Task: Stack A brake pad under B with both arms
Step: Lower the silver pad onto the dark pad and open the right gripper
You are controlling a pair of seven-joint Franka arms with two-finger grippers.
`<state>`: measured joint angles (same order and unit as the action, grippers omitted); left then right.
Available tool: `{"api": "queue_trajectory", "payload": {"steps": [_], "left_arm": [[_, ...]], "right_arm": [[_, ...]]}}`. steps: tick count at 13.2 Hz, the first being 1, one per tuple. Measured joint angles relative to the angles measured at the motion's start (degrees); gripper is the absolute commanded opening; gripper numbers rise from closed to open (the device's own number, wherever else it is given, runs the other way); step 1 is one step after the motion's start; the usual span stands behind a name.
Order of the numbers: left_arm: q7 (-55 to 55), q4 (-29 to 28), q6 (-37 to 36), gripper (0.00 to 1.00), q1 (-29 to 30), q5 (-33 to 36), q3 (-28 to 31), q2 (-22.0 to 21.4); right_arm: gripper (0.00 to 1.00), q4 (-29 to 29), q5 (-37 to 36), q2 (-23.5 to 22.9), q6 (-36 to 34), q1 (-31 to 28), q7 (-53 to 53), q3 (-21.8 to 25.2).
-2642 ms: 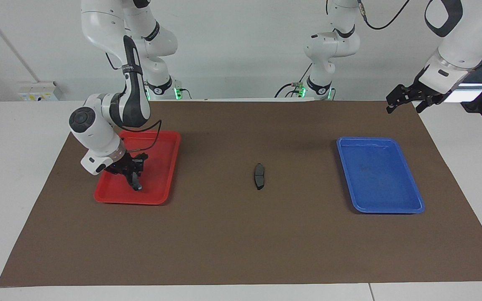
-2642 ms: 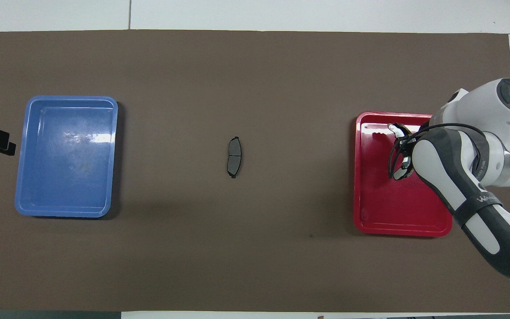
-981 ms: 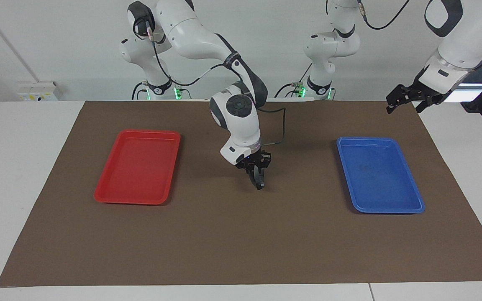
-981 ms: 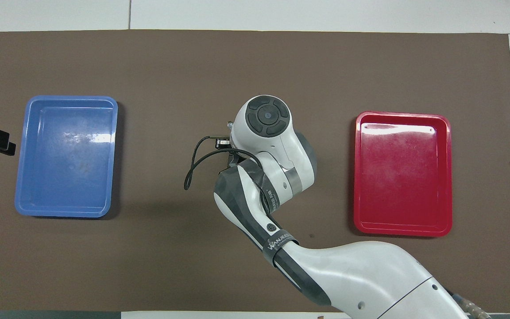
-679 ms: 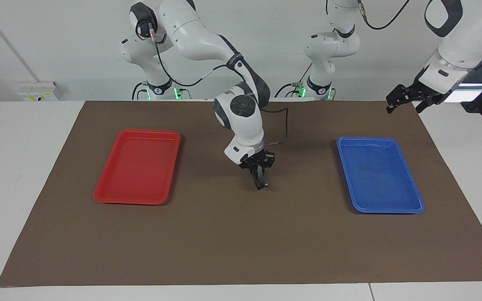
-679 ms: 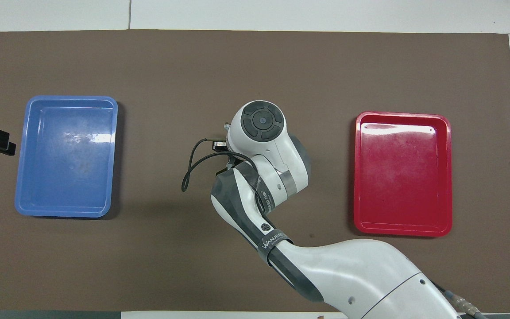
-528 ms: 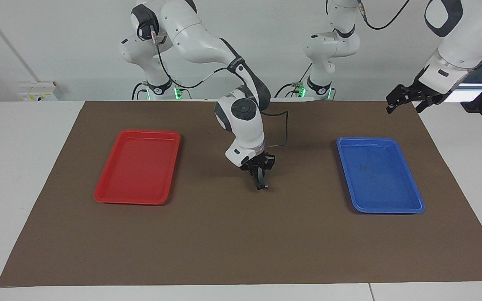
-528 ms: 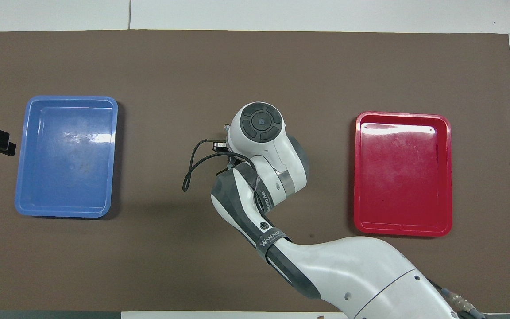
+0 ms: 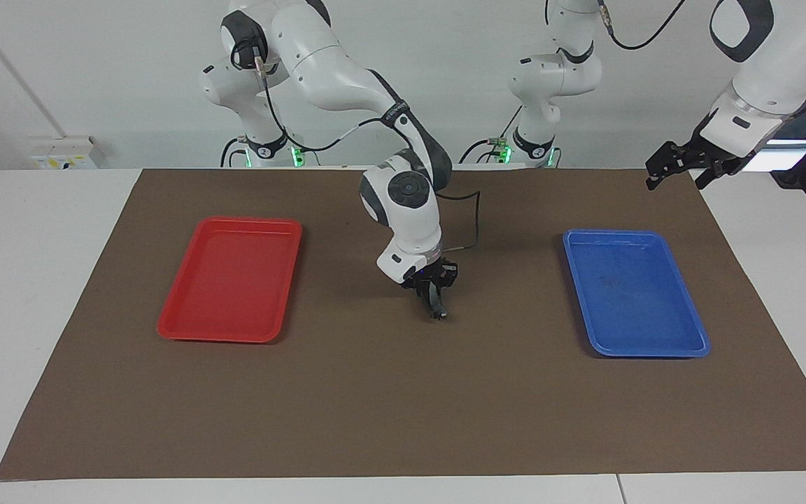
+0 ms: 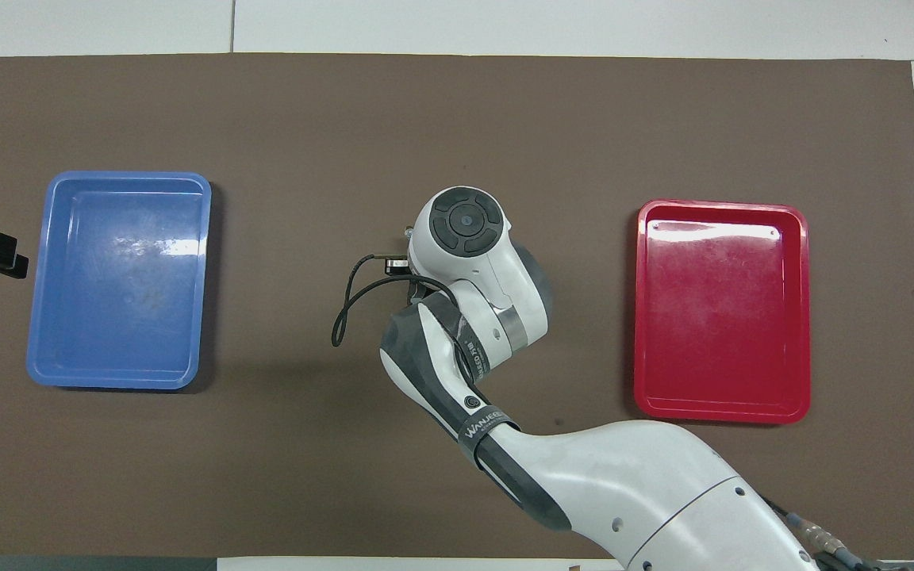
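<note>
The right arm (image 9: pixel 347 63) had come down a little since half a second before, bringing the right gripper (image 9: pixel 436 297) low over the middle of the brown mat (image 9: pixel 403 420), between the two trays. About two and a half seconds earlier that gripper had been down in the red tray (image 9: pixel 231 280), closed on a dark piece, while the A brake pad lay alone at the centre of the mat. Now the red tray was bare and the gripper was directly above the spot where the pad had lain.

The right gripper's fingertips were partly open, clamped on B (image 9: pixel 436 304), a narrow black piece that hung from them and reached down almost to the mat. Whether B touched the mat or the pad could not be told. The A brake pad was hidden under the gripper and B in the facing view, and under the arm's wrist in the overhead view, so its look could not be made out.

The left gripper (image 9: pixel 679 164) waited in the air with its fingers spread apart, well away from the right gripper, above the mat's corner at the left arm's end, past the blue tray (image 9: pixel 634 294).

A dark band on the right arm's forearm (image 10: pixel 477 420) carried pale lettering, too small to read with certainty.
</note>
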<state>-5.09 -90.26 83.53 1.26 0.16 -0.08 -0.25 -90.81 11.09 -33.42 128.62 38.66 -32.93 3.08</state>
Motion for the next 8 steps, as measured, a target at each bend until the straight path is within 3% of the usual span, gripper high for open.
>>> {"api": "queue_trajectory", "payload": {"steps": [8], "left_arm": [[0.0, 0.0, 0.0, 1.0, 0.0, 0.0, 0.0, 0.0]], "right_arm": [[0.0, -0.73, -0.08, -0.1, 0.79, 0.0, 0.59, 0.06]]}}
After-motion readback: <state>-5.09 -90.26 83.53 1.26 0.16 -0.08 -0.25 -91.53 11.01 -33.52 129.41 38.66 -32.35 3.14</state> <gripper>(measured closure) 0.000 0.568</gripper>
